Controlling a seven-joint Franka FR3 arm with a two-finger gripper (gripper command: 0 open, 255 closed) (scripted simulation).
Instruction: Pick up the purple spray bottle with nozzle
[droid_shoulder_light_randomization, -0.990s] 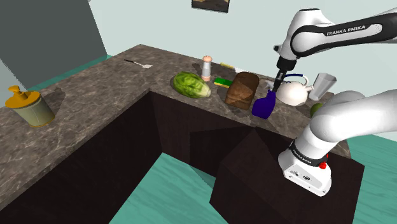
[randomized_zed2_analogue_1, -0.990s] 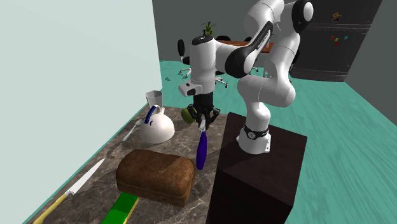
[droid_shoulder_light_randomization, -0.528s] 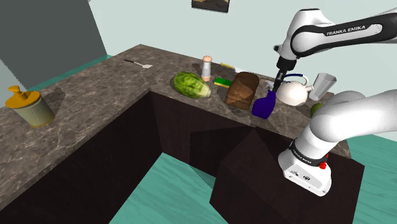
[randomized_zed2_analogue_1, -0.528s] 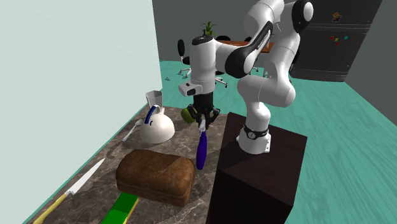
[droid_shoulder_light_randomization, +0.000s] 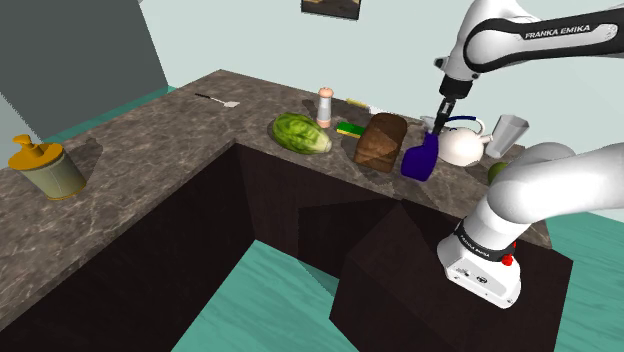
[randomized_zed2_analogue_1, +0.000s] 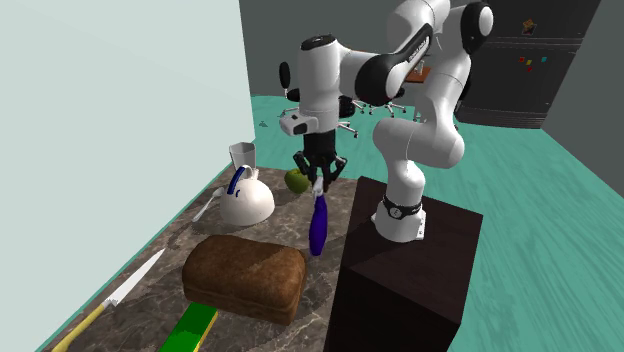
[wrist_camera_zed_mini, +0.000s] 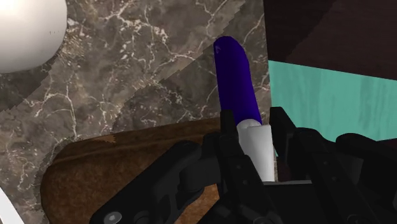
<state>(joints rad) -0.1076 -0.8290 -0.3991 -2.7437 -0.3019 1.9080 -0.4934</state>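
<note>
Tightly shut on the white nozzle, the gripper (randomized_zed2_analogue_1: 318, 188) holds the purple bottle (randomized_zed2_analogue_1: 318, 228) upright over the marble counter (droid_shoulder_light_randomization: 150, 140), beside a loaf (randomized_zed2_analogue_1: 245, 275) and white teapot (randomized_zed2_analogue_1: 246, 205).

Bread loaf (droid_shoulder_light_randomization: 381, 141) and white kettle (droid_shoulder_light_randomization: 460, 147) flank the gripper (droid_shoulder_light_randomization: 441, 118) closely; the air above stands free.

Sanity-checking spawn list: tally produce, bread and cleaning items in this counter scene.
Produce: 2, green leafy lettuce head, round green fruit
Bread: 1, brown loaf
Cleaning: 3, green-and-yellow flat sponge, purple spray bottle in black gripper, soap dispenser with yellow pump top
Total: 6
</note>
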